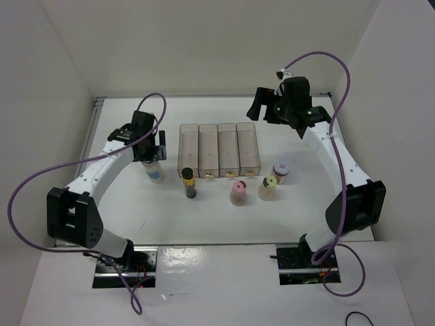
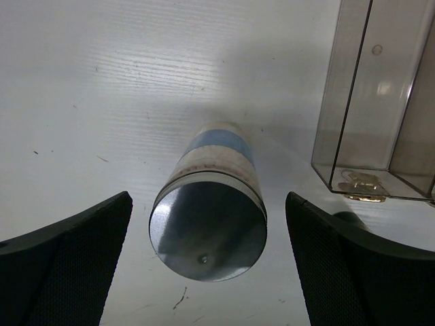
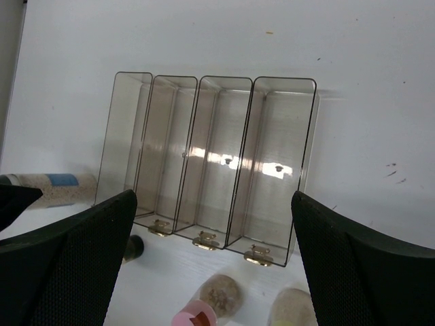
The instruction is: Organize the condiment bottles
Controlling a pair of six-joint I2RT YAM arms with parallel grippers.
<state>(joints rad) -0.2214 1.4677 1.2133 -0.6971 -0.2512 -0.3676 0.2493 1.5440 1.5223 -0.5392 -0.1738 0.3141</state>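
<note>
Nearest the top camera: left arm base (image 1: 126, 261) and right arm base (image 1: 299, 261), both at the near edge of the white table (image 1: 136, 217).

Left side: left gripper (image 2: 207, 198) hangs over the silver-capped cylindrical shaker with blue label band (image 1: 155, 171). Fingers (image 2: 81, 258) stand wide apart, one on each side of the cap, neither touching it. This shaker stands upright on the table, just left of the rack's near left corner.

Centre: clear four-compartment plastic rack (image 1: 219, 126), compartments side by side, running away from the arms.

In front of the rack, left to right:
- dark cylindrical shaker with gold band (image 1: 189, 183), upright, near the leftmost compartment's front
- pink-capped shaker (image 1: 238, 192)
- yellow-green-capped shaker (image 1: 268, 187), just beside the pink one
- white shaker with red-marked lid and brown contents (image 1: 281, 171), just behind the yellow-green one

All four stand on the table, outside the rack.

Right side: right gripper (image 1: 262, 109) is raised past the rack's far right corner. Fingers (image 3: 360, 272) are spread wide, holding nothing. Its wrist view looks down on the rack.
</note>
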